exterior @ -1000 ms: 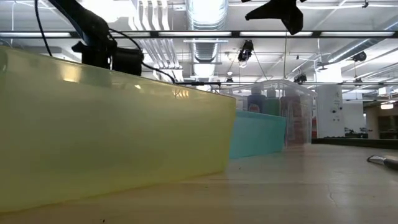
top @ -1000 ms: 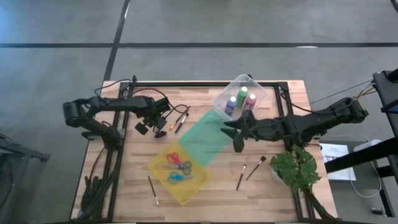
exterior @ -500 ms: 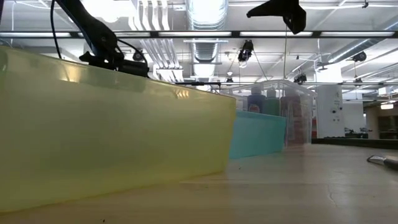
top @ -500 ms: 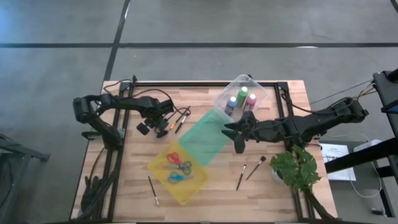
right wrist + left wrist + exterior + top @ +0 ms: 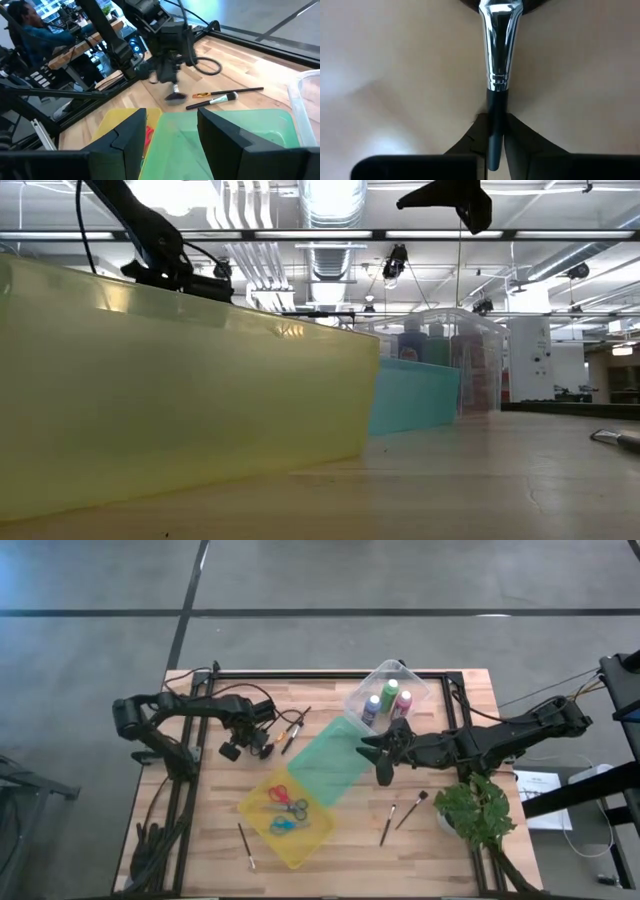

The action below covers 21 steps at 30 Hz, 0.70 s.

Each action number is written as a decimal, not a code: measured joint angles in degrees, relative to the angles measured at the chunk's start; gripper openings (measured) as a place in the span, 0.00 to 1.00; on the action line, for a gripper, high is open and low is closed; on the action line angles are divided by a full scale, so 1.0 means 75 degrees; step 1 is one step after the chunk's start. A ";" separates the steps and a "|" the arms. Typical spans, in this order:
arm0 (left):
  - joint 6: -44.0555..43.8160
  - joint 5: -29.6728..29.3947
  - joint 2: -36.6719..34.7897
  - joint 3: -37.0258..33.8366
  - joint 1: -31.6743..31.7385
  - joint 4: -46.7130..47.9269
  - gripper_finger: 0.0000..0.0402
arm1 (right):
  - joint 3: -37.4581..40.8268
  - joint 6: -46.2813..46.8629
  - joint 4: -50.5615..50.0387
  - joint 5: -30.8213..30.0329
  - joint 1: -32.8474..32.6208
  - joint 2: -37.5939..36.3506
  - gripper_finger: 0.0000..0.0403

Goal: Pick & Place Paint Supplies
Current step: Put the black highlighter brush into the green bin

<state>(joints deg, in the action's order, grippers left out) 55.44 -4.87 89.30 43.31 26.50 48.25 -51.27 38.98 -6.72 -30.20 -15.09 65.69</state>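
My left gripper [image 5: 255, 745] points down at the table's left part and is shut on a thin dark-handled brush [image 5: 498, 55] with a silver ferrule. Two more brushes [image 5: 291, 730] lie beside it toward the right. My right gripper [image 5: 384, 766] hovers open above the green bin [image 5: 330, 765], nothing between its fingers [image 5: 125, 137]. Three paint bottles [image 5: 388, 700] stand in the clear bin [image 5: 412, 680]. Scissors [image 5: 285, 808] lie in the yellow bin [image 5: 300, 845]. Other brushes lie on the table at the near left [image 5: 245, 845] and near right [image 5: 400, 815]. My left gripper pinches the brush's dark handle [image 5: 496, 112] just behind the silver ferrule, between its two fingers. The fingers come from above, pointing down, and lie across the brush. The brush lies level, close along the tabletop; whether it is lifted clear I cannot tell.
A leafy green plant [image 5: 475, 810] stands at the near right. The yellow bin [image 5: 180, 390] fills the low view's left, with the green bin [image 5: 415, 395] and the clear bin [image 5: 470, 360] behind it. Bare wood shows at the far left.
My left gripper has sunk a little toward the table beside the two brushes, and its wrist has rolled slightly. My right gripper has kept still above the green bin.
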 joint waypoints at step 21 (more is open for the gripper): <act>-0.4259 0.1917 -0.2226 0.1466 -0.1059 0.0731 0.09 | -0.0003 -0.0399 0.0009 0.0003 0.0000 0.0000 0.42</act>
<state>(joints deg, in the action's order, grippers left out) 23.50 9.50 72.61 54.30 18.56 53.73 -51.29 35.99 -6.66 -30.17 -15.09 65.69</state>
